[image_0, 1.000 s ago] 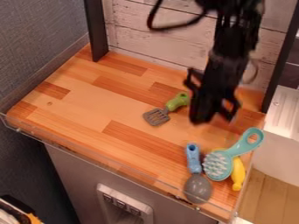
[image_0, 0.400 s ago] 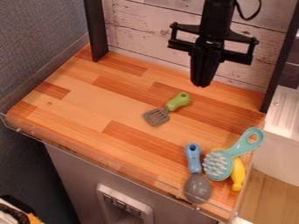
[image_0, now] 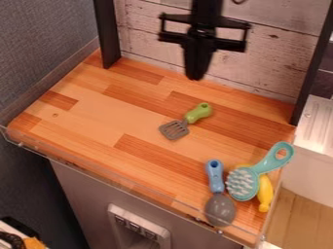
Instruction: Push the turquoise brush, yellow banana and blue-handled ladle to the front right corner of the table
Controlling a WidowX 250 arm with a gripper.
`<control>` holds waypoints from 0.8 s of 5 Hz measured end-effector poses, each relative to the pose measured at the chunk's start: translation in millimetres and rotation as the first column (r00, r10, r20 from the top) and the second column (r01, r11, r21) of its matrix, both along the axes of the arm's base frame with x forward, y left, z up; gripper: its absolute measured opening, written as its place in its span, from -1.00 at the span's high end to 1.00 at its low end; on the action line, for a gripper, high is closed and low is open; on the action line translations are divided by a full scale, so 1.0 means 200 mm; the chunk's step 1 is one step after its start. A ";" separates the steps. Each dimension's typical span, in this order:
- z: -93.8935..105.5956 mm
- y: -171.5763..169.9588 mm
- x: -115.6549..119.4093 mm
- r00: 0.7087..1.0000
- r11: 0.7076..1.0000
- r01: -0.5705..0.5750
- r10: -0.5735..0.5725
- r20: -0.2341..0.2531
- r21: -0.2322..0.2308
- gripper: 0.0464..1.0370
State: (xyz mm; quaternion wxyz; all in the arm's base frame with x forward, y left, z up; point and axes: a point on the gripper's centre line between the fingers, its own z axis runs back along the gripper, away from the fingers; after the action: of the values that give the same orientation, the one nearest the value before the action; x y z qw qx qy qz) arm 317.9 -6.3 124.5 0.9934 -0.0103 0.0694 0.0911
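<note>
Near right, a blue-handled spoon (image_0: 215,177) lies by a clear rail (image_0: 14,138) that might stop it falling. A teal hairbrush (image_0: 242,185) sits bristles up over a yellow toy (image_0: 265,196) that may prop it up. Farther left, the green-handled slotted spatula (image_0: 197,114) lies flat. On the far side, the gripper (image_0: 195,76) hangs, fingers pressed together, with nothing seen between them.

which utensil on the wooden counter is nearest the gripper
The green-handled spatula with the grey slotted head. It lies mid-counter, below the black gripper, while the blue-handled grey spoon is farther off, near the front edge.
</note>
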 end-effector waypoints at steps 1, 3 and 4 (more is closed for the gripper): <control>0.07 0.18 0.10 0.987 0.988 0.154 -0.152 0.049 -0.020 0.98; 0.01 0.58 0.27 0.942 0.941 0.335 -0.334 0.026 -0.041 0.98; -0.01 0.73 0.26 0.954 0.952 0.301 -0.301 0.004 -0.064 0.98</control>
State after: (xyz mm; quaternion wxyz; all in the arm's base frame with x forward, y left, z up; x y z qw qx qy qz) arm 369.6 140.4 122.0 0.9946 -0.0309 0.0760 -0.0634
